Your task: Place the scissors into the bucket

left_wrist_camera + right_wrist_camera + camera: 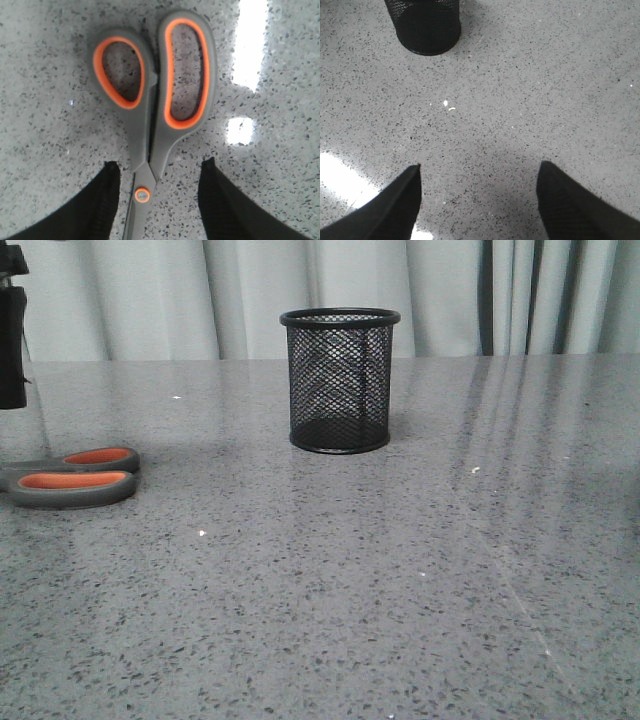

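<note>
Right now the scissors (72, 477) lie flat on the table (400, 570), far over on the robot's left, well apart from the bucket (340, 380), which stands upright near the middle at the back; nothing is in the bucket yet. The left gripper (157, 200) hangs over the scissors with its two fingers (102, 200) spread apart, one on each side of the little orange screw (142, 195) where the blades meet the handles; it holds nothing. I think the step now is to grab the scissors; a good grab would go straight down, keep the neck in the middle, then squeeze, so the scissors do not slip or twist. The right gripper (479, 200) is spread wide too, over bare table, holding nothing.

The front view shows how far the scissors sit from the bucket, but only the handles; the left wrist view shows the screw and the fingers around it; the right wrist view shows just the bucket's bottom part.
</note>
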Controlling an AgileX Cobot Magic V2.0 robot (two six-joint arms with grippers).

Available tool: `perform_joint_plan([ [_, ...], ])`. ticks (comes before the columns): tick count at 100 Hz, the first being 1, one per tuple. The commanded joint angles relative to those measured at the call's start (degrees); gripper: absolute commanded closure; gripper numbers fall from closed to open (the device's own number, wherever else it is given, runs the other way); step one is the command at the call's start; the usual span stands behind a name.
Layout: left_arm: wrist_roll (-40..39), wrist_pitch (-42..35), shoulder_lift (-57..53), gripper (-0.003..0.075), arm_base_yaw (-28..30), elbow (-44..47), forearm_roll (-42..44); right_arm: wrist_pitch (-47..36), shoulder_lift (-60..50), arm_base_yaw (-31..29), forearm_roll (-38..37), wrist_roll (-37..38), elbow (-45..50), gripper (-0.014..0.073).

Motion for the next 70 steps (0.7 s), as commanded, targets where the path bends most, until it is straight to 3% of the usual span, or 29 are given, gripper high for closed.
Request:
perform_joint_plan([
  [1,0.97,2.14,-1.3,0.036,0.11,-1.88,-1.11,-2.91,-0.51,0.09,0.69,-0.52,-1.94,0.0148],
  [21,1.34,2.14,-0.39,0.0307,0.11,-1.77,-1.39,-2.91,-0.51,0.09,0.69,-0.52,-1.94,0.0148],
  [70,1.97,2.24,1.6,0.0307,0.11,0.11,-1.28,-2.7,-0.51,0.09,0.95,-0.52,-1.94,0.0148],
])
